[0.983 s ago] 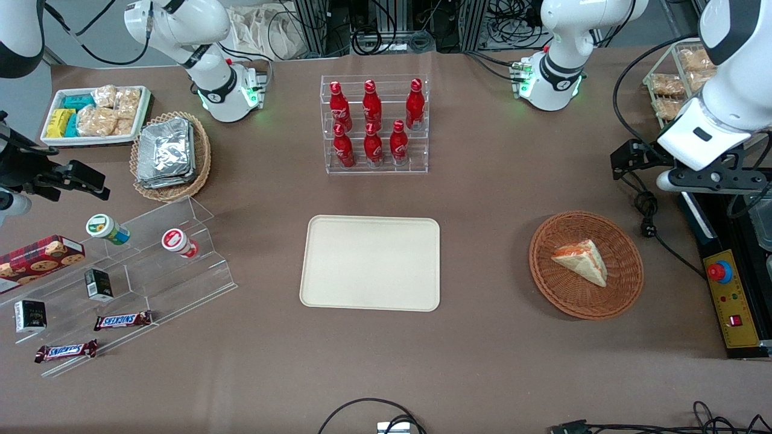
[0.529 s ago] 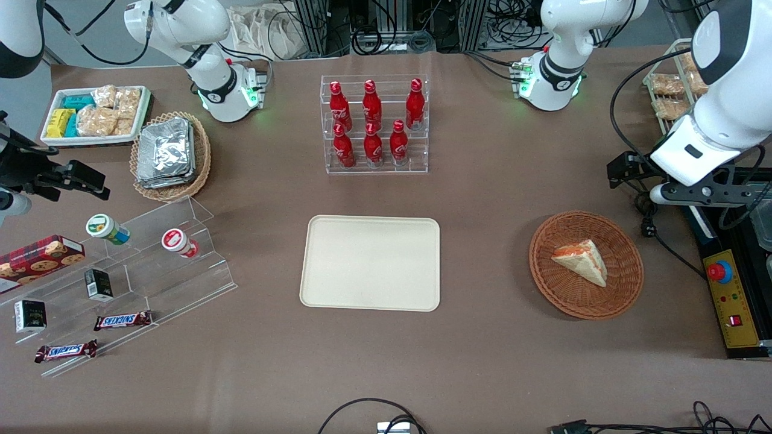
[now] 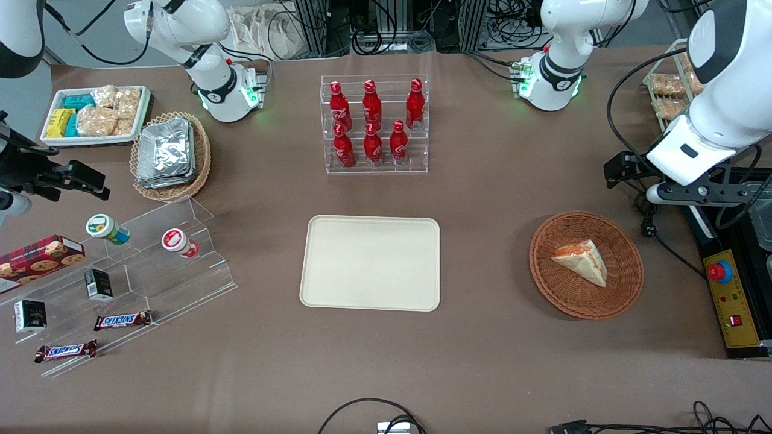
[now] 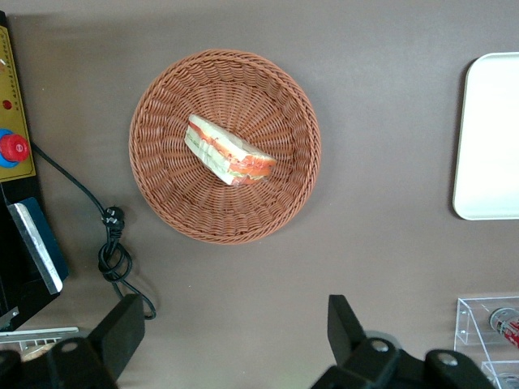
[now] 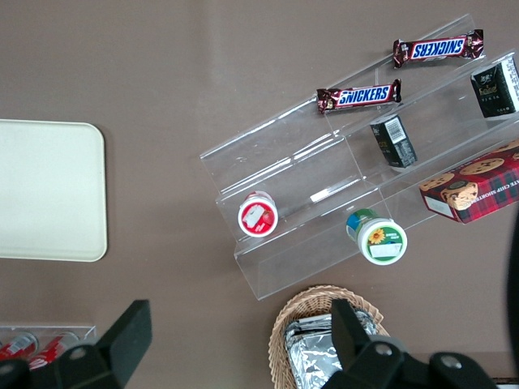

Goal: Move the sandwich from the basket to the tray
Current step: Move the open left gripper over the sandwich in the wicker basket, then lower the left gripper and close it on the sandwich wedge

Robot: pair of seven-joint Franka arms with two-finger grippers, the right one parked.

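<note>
The sandwich (image 3: 582, 260), a pale wedge with red-orange and green filling, lies in the round reddish-brown wicker basket (image 3: 546, 283). Both show in the left wrist view, the sandwich (image 4: 227, 151) in the middle of the basket (image 4: 162, 194). The cream tray (image 3: 371, 262) lies bare at the table's middle, toward the parked arm's end from the basket; its edge shows in the left wrist view (image 4: 491, 138). My left gripper (image 3: 693, 194) hangs above the table, farther from the front camera than the basket. In its wrist view the gripper (image 4: 233, 332) is wide open and empty.
A black cable with a plug (image 3: 648, 211) lies beside the basket under the arm. A yellow control box with a red button (image 3: 727, 295) sits at the table's edge. A clear rack of red bottles (image 3: 374, 123) stands farther back than the tray. A wire rack of snack packets (image 3: 666, 90) stands by the arm.
My left gripper has hardly moved. The sandwich, basket and tray have not moved.
</note>
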